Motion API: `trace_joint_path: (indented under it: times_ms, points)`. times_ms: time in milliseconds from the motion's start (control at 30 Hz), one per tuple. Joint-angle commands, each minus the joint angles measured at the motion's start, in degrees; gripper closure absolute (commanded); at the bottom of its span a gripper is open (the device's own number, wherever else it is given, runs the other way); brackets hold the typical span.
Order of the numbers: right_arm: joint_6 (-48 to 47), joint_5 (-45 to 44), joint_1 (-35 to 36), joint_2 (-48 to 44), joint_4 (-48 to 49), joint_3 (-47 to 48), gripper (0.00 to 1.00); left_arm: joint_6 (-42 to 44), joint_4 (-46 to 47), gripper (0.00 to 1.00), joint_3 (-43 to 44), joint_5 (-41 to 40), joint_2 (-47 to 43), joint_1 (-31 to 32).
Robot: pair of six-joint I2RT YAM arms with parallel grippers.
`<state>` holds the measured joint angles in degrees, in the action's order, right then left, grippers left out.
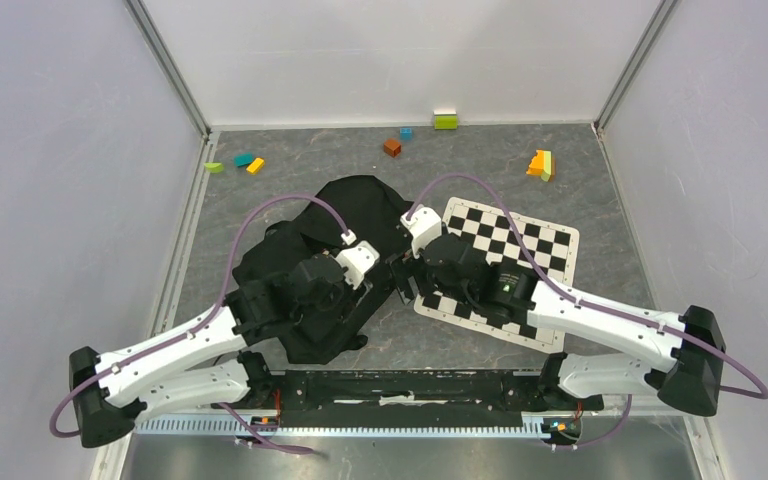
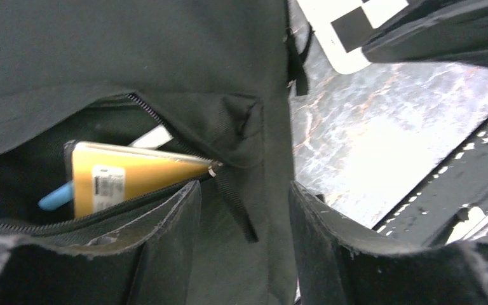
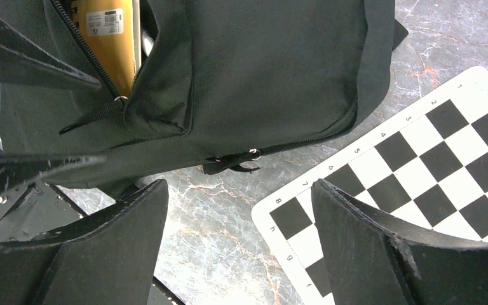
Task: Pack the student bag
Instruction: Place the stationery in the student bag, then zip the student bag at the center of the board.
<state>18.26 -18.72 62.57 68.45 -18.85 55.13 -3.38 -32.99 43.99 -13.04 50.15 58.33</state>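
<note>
The student bag point(image 1: 305, 255) lies flat on the table, left of centre. One zip pocket gapes, and a yellow book point(image 2: 127, 178), a blue pen point(image 2: 54, 198) and a white item point(image 2: 152, 136) show inside it. My left gripper point(image 2: 244, 216) hovers open over the pocket's corner. The black zip pull strap point(image 2: 235, 203) lies between its fingers, unclamped. My right gripper point(image 3: 241, 216) is open over bare table, between the bag's edge point(image 3: 260, 70) and the checkered board. A second zip pull point(image 3: 232, 162) lies just ahead of it.
A black-and-white checkered board point(image 1: 530, 250) lies right of the bag, partly under the right arm. Small coloured blocks are scattered along the back: green point(image 1: 445, 121), brown point(image 1: 392, 147), orange point(image 1: 540, 164), teal point(image 1: 244, 159). Walls close the table in on three sides.
</note>
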Motion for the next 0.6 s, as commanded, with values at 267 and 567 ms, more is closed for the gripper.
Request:
trace_joint_path:
  times_ms: [267, 567]
  points:
    - [1.5, -1.9, 0.1, -2.8, 2.2, -2.1, 0.12, -0.5, -3.5, 0.44, 3.5, -9.0, -1.2, 2.7]
    - [1.7, -1.0, 0.1, -1.2, 2.8, -1.4, 0.12, -0.6, -5.3, 0.47, 5.1, -9.8, 4.1, 3.3]
